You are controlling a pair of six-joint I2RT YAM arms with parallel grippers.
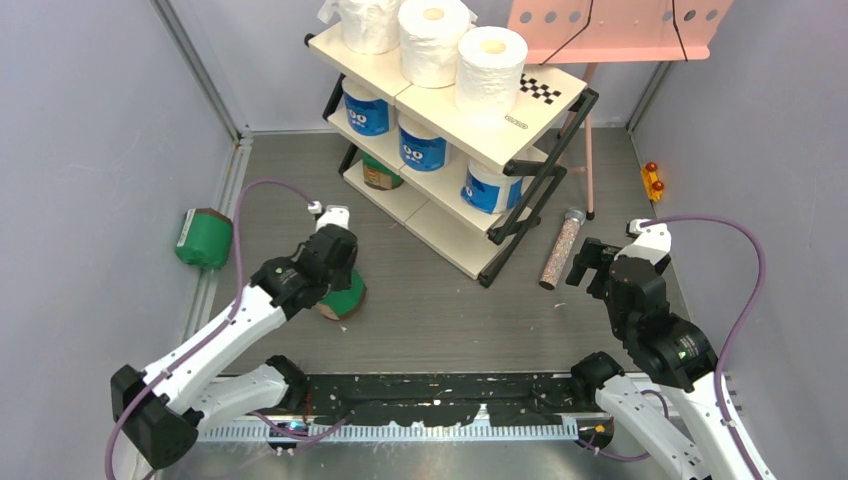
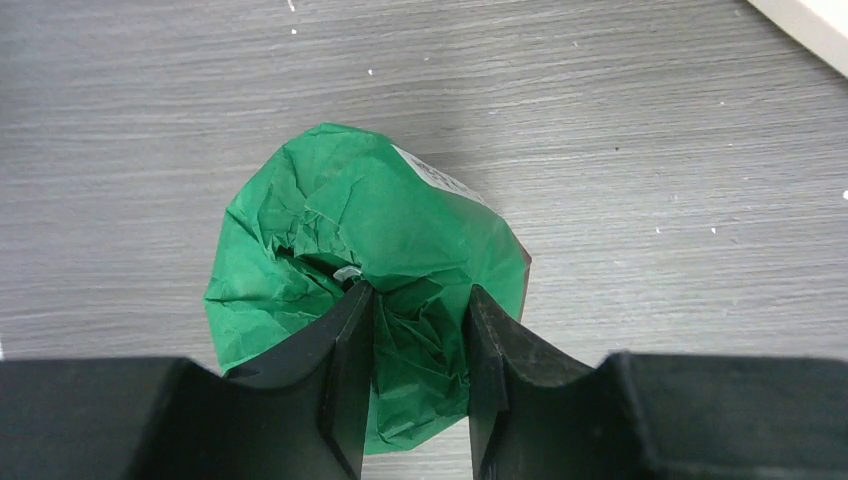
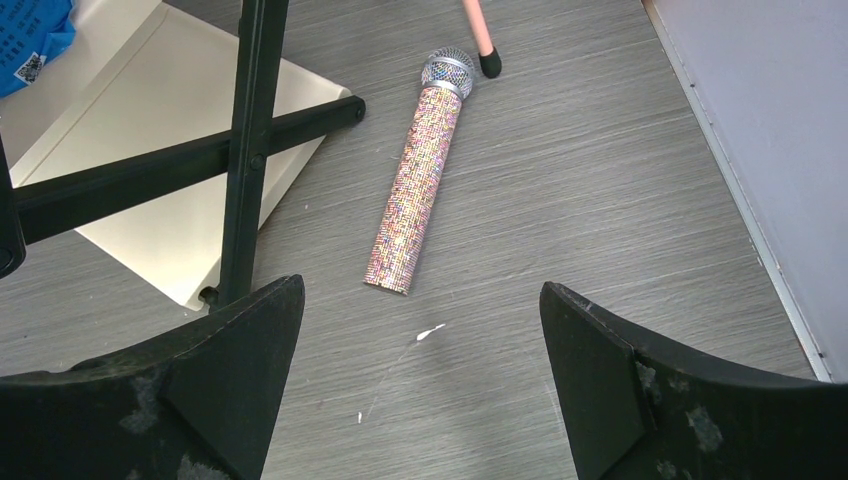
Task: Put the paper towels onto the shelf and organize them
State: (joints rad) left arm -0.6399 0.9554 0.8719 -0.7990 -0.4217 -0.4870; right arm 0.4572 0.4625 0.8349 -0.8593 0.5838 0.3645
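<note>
From above, the left claw [image 1: 335,262] sits on top of a green roll [image 1: 347,296] standing on the surface, so the step in hand looks like the pickup of that roll. The shelf [image 1: 520,125] is beyond it and to its right, with white rolls [image 1: 432,40] on the top board, blue rolls [image 1: 424,148] on the middle one and a green one [image 1: 378,175] half hidden on the lowest. Another green roll [image 1: 205,238] lies off to that claw's left by the wall. The arm covers the grip, and I cannot tell whether the roll is off the surface. In the left wrist view the left claw [image 2: 415,300] is pinched on crumpled wrapper at the end of the green roll [image 2: 370,225]; the next move calls for opening the claw and letting go of the roll. In the right wrist view the right claw [image 3: 422,292] is spread wide and holds nothing, with a glittery tube [image 3: 415,200] just ahead and the shelf [image 3: 140,200] cut off to its left.
</note>
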